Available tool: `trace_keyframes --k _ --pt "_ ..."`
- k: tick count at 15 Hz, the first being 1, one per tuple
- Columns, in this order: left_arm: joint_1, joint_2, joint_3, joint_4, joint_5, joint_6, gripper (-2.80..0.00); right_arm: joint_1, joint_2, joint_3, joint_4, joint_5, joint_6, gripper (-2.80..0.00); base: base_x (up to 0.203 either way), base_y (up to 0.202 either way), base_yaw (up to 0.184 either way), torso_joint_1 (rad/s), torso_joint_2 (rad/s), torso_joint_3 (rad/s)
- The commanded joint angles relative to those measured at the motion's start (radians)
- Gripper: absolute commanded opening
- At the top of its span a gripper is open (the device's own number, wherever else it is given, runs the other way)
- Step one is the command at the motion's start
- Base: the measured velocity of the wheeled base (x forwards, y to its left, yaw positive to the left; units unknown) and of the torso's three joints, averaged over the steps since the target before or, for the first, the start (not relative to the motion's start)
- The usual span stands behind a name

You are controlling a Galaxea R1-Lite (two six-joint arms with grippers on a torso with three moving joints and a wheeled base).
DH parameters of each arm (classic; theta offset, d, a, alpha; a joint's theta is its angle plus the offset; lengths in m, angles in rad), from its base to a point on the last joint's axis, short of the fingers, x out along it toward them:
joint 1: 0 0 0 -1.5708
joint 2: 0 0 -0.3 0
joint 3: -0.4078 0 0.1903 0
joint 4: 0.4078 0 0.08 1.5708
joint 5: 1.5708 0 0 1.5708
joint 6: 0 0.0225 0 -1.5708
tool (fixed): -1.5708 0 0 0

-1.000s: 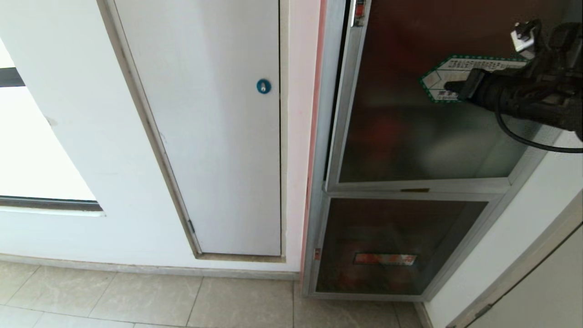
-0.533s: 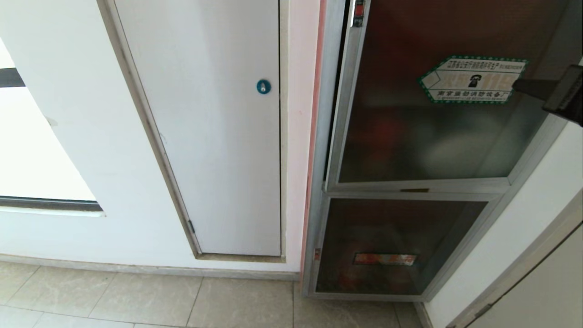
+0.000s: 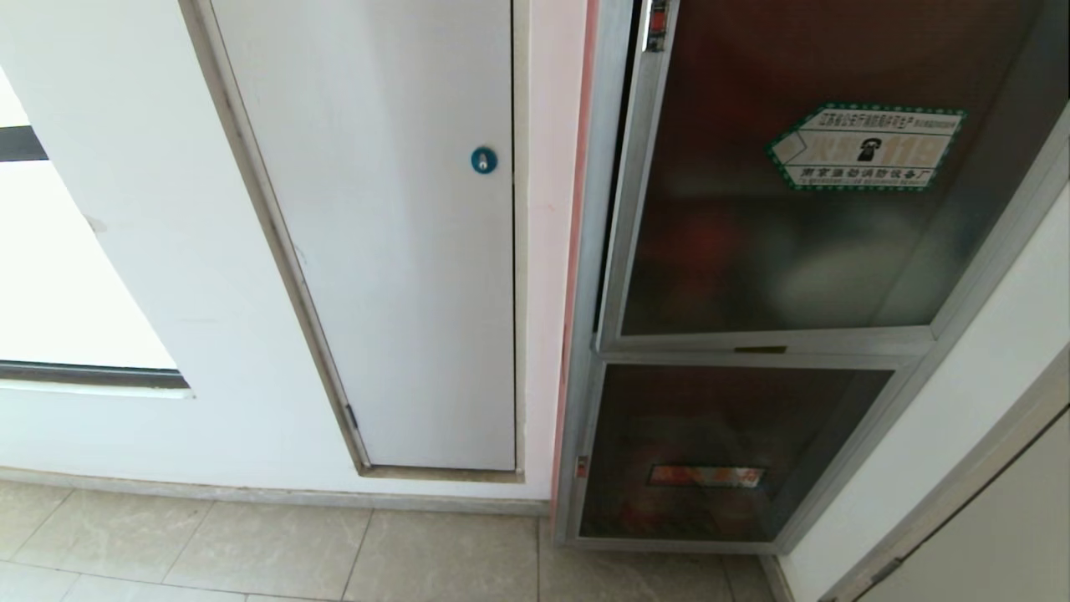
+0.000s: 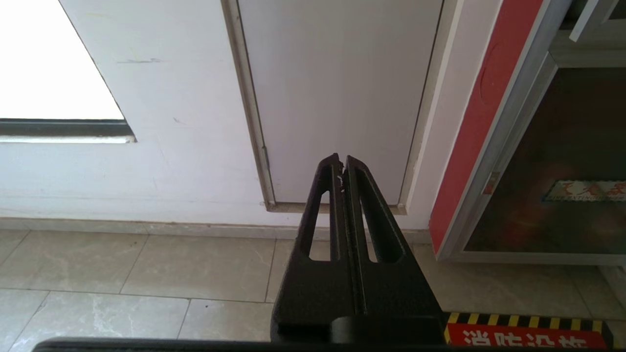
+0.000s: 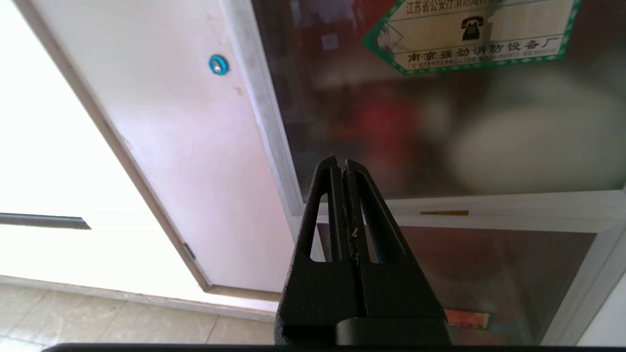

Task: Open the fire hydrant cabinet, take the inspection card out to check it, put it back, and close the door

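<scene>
We are viewing the fire hydrant cabinet (image 3: pixel 585 351) with its door (image 3: pixel 786 251) nearly shut, a thin dark gap showing along the left frame edge. The inspection card is not visible behind the tinted glass. Our right hand (image 5: pixel 343 166) is hanging clenched and empty before the door; our left hand (image 4: pixel 341 164), also clenched, is resting parked. We are judging that a push near the latch-side edge would seat it flush.

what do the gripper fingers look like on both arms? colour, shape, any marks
Identical: the left gripper and right gripper both have matte black, textured fingers tapering to a point, each with a long slotted cutout. Pale specks sit along the seam between fingers. No cables or markings visible.
</scene>
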Motion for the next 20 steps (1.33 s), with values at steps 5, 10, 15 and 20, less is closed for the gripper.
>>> trace_keyframes --k 5,10,15,20 --pt "0.000 0.000 0.014 0.000 0.000 0.000 -2.80 0.002 -0.304 0.133 0.149 0.025 -0.011 -2.80 0.000 0.000 0.000 0.000 0.00 0.000" --pt "0.000 0.000 0.014 0.000 0.000 0.000 -2.80 0.005 -0.493 0.324 0.183 0.029 -0.049 -2.80 0.000 0.000 0.000 0.000 0.00 0.000" --pt "0.000 0.000 0.014 0.000 0.000 0.000 -2.80 0.070 -0.552 0.365 0.246 0.045 -0.059 -2.80 0.000 0.000 0.000 0.000 0.00 0.000" --pt "0.000 0.000 0.014 0.000 0.000 0.000 -2.80 0.072 -0.766 0.531 0.289 0.015 -0.146 -2.80 0.000 0.000 0.000 0.000 0.00 0.000"
